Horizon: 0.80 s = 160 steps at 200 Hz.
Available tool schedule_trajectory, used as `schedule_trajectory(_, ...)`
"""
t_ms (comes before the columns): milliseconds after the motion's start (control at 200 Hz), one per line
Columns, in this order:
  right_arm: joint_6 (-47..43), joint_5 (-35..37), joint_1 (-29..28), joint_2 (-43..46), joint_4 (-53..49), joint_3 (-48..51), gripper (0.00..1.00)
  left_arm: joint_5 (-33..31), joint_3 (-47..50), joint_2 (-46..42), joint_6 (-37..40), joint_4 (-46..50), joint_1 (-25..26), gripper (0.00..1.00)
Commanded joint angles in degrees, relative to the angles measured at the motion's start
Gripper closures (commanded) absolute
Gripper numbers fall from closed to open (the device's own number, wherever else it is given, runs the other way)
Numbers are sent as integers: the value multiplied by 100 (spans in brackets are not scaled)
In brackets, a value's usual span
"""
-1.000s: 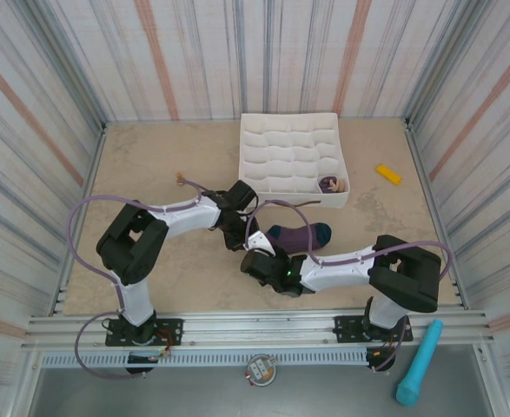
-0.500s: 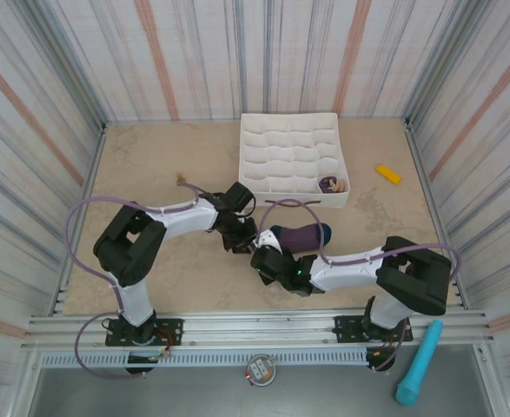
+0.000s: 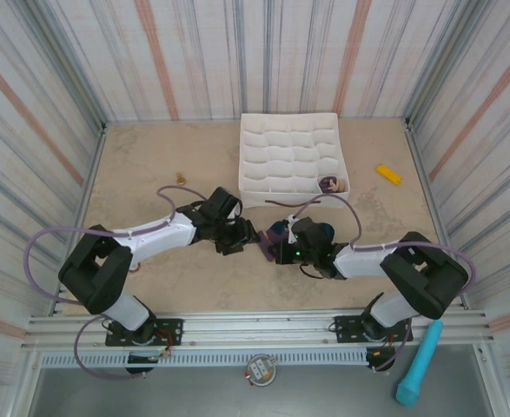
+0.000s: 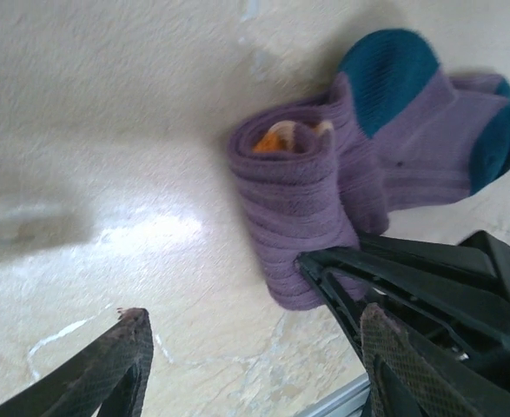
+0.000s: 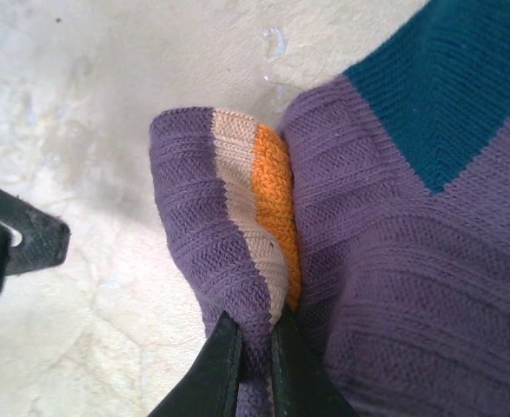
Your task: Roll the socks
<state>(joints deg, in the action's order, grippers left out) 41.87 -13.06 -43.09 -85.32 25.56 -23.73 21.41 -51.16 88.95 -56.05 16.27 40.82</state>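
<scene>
**Three cameras, one patch of table**

We look steeply down on the whole table (image 3: pixel 150 165) from high at its near edge. Our left wrist camera sits low and close, facing the rolled socks (image 4: pixel 298 217) across the tabletop. Our right wrist camera looks down from closer yet (single knit stitches show) onto those same socks, which all three views share.

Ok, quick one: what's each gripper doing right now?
Left gripper: open, holding nothing.
Right gripper: closed on the rolled end of the socks.
</scene>
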Motion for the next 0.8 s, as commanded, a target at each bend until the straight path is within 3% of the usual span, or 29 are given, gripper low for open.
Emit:
schedule_trajectory(0,714,-1152,377,-506,-91,297,100,-252,45,-34,315,-364,-15,37)
schedule_trajectory(165,1218,-1834,738,-902,257,195,100,-302,-160,359,476,-541,46,43)
schedule_trajectory(581,1743,-2197,1029,-1114,638,243,100,-497,-531,1240,523,-798,260,49)
schedule_trajectory(721,1828,-2288,1074,-1195,882,281,100,-567,-518,1420,437,-830,274,55)
schedule_trajectory(797,1843,-2306,1083,-1213,965,298,99,-568,-545,1507,370,-797,278,63)
